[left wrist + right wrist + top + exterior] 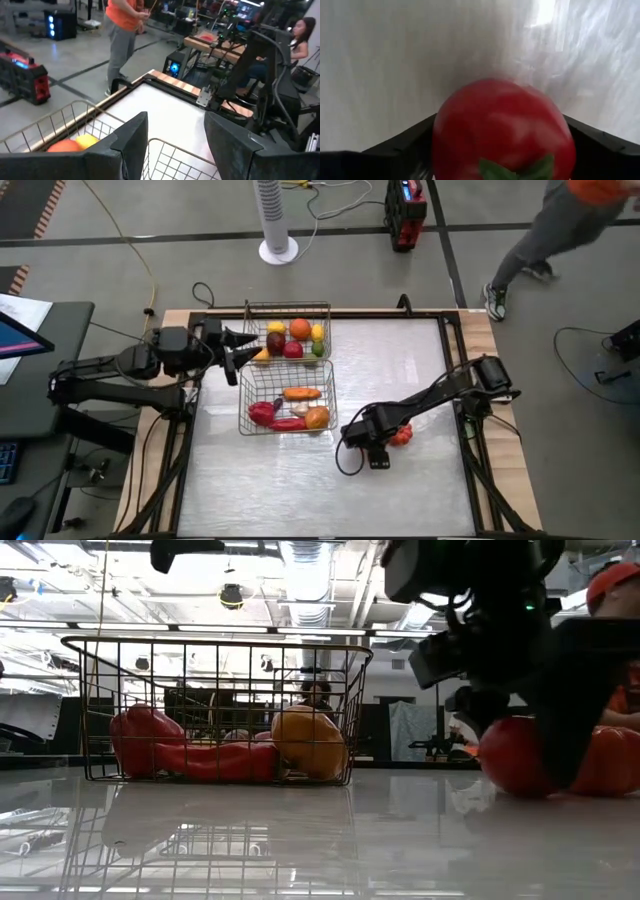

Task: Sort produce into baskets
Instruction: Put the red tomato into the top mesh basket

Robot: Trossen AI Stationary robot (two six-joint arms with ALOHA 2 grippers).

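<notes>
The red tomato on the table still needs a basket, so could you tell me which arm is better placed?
The right: its claw already straddles the red tomato. The left claw hangs by the baskets.

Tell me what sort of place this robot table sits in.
Most likely a robotics lab or workshop. The table stands on a bare grey floor with loose cables and a standing fan. Beyond it are other benches with equipment, exposed ceiling ducts, and people walking past.
</notes>
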